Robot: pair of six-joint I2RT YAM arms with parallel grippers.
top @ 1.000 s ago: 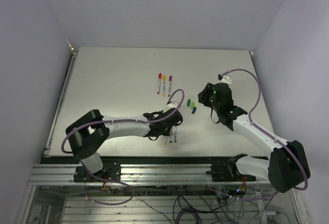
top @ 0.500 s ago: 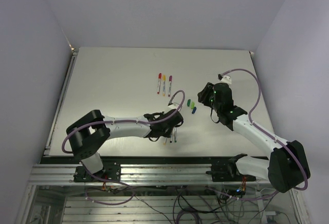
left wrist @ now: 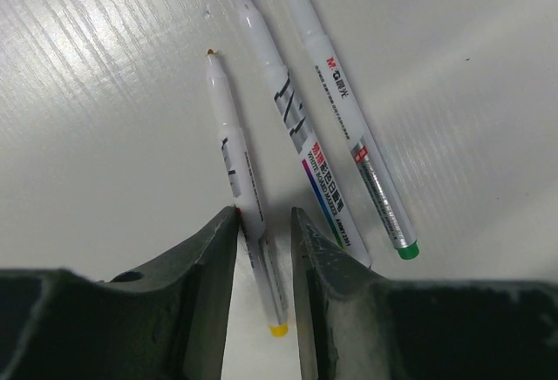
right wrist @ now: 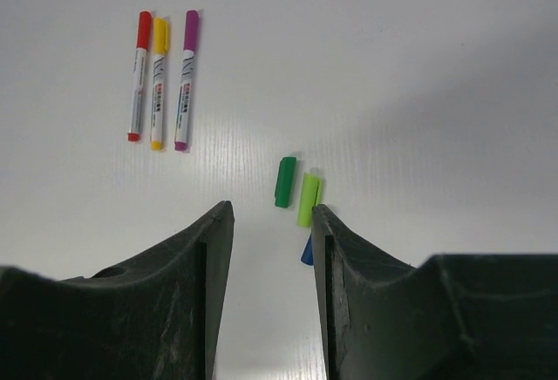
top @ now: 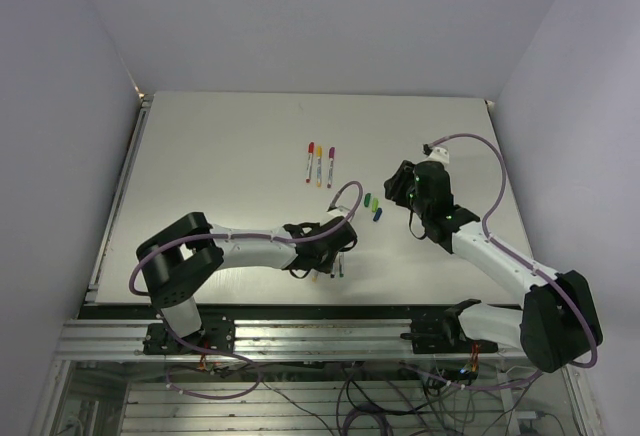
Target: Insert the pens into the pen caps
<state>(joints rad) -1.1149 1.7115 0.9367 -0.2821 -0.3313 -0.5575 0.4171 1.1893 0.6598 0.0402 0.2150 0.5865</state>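
Note:
Three uncapped pens lie side by side in the left wrist view: one with a yellow end (left wrist: 237, 179), a thicker middle one (left wrist: 292, 127) and one with a green end (left wrist: 349, 110). My left gripper (left wrist: 264, 216) is low over the table, its jaws narrowly open on either side of the yellow-ended pen. In the top view it (top: 330, 264) is near the front edge. My right gripper (right wrist: 272, 210) is open and empty, above a dark green cap (right wrist: 285, 181), a light green cap (right wrist: 309, 200) and a blue cap (right wrist: 307, 251) half hidden by its right finger.
Three capped pens, red (right wrist: 139, 75), yellow (right wrist: 159, 82) and magenta (right wrist: 187, 79), lie in a row at mid-table, also seen in the top view (top: 319, 165). The table's front edge (top: 300, 304) is close to the left gripper.
My left gripper has shifted slightly toward the front edge and settled over the uncapped pens. The right arm has barely moved.

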